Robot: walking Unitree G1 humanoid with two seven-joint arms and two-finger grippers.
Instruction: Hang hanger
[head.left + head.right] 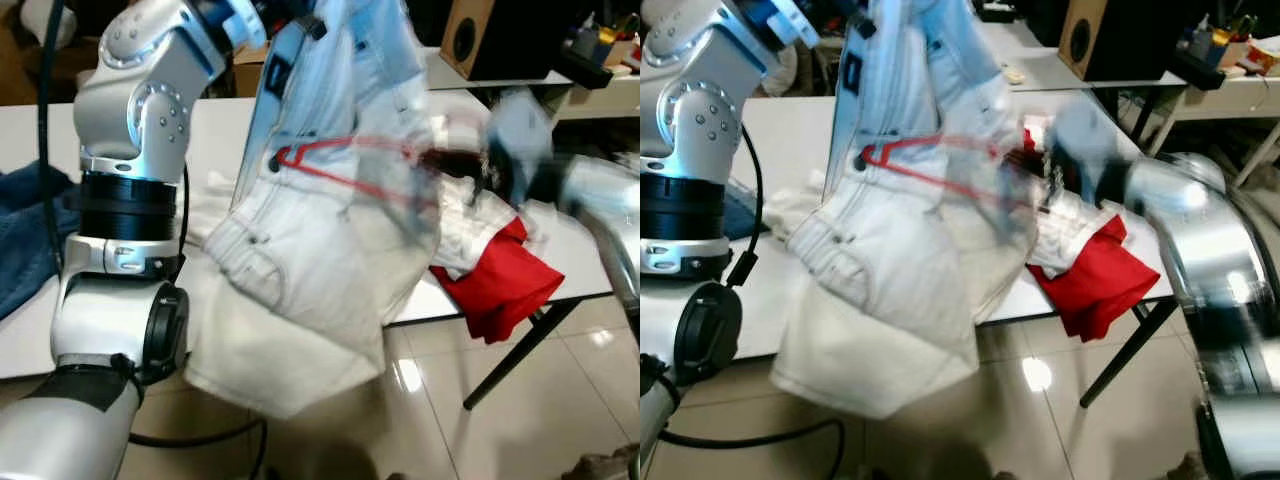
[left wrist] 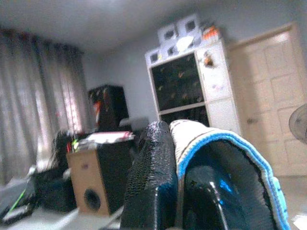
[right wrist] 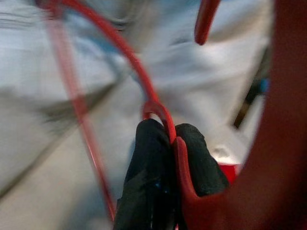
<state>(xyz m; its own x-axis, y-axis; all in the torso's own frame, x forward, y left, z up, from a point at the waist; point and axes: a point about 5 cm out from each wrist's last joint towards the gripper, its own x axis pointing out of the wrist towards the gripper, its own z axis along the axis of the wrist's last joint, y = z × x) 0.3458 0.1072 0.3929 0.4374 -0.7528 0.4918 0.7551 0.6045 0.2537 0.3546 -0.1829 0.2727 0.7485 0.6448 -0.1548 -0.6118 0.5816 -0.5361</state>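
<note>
Red hanger (image 3: 158, 112) pinched in right gripper (image 3: 168, 143) against pale jeans (image 1: 320, 270), left gripper (image 2: 175, 158) clamped on jeans' hem, wooden speaker (image 2: 93, 179) behind.

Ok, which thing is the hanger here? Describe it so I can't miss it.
Start at the white table, then the pale jeans the left gripper holds up over its front edge. The hanger is the thin red wire frame across them, pinched by the right gripper; unlike the red cloth, it is rigid outline.

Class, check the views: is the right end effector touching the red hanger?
Touching. The right wrist view shows the right end effector with both black fingers shut on the red hanger wire, no gap visible.
</note>
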